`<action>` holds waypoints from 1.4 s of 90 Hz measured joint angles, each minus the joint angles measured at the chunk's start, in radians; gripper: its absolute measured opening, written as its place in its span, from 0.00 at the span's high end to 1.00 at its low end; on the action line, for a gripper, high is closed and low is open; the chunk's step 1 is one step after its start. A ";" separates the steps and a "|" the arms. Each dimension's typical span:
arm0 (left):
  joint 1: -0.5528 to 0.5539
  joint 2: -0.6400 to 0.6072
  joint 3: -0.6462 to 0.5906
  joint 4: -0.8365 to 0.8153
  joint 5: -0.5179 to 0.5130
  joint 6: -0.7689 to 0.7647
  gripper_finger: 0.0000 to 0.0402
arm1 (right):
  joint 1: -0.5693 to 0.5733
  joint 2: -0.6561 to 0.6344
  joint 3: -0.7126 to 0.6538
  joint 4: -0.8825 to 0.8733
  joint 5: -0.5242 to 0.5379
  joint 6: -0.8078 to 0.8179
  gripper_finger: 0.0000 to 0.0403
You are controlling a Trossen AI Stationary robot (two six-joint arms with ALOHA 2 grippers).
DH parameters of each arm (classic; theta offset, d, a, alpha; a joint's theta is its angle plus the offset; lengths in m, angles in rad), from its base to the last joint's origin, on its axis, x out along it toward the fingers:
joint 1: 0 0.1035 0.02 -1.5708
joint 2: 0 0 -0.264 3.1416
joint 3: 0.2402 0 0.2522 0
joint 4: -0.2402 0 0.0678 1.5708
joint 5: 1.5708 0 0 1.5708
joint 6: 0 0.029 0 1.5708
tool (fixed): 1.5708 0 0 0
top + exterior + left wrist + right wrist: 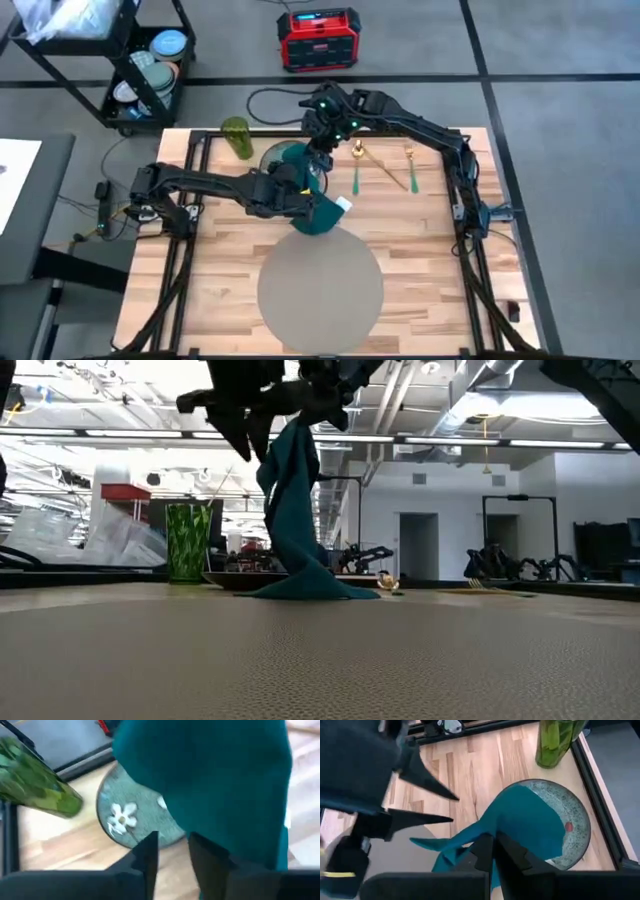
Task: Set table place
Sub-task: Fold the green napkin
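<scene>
Both arms meet over the far middle of the desk [420,250], where a teal cloth [318,205] hangs between them. The right gripper [494,851] has its fingers pressed together on the cloth — pinching it from above, over the green plate [577,827]. The left gripper [172,852] sits close beside the cloth with its fingers spread; I cannot tell if they touch it. The cloth's lower end trails onto the far edge of the round grey-beige placemat [320,290], which lies at the desk's near middle. A green glass [236,137] stands to the left of the plate, and gold cutlery [385,165] lies to its right.
</scene>
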 joint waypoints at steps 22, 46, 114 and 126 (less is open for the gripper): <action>-0.039 -0.003 0.052 -0.018 -0.041 -0.008 1.00 | 0.008 0.000 0.000 -0.001 -0.002 0.005 1.00; -0.065 -0.005 0.118 -0.145 -0.067 -0.049 1.00 | 0.008 -0.012 0.001 -0.010 -0.003 0.014 1.00; -0.022 -0.004 0.208 -0.081 0.011 0.194 0.76 | 0.018 -0.024 0.019 -0.077 -0.002 0.002 1.00; -0.012 0.017 0.195 0.043 -0.016 0.226 0.69 | 0.018 -0.024 0.019 -0.081 -0.001 0.003 1.00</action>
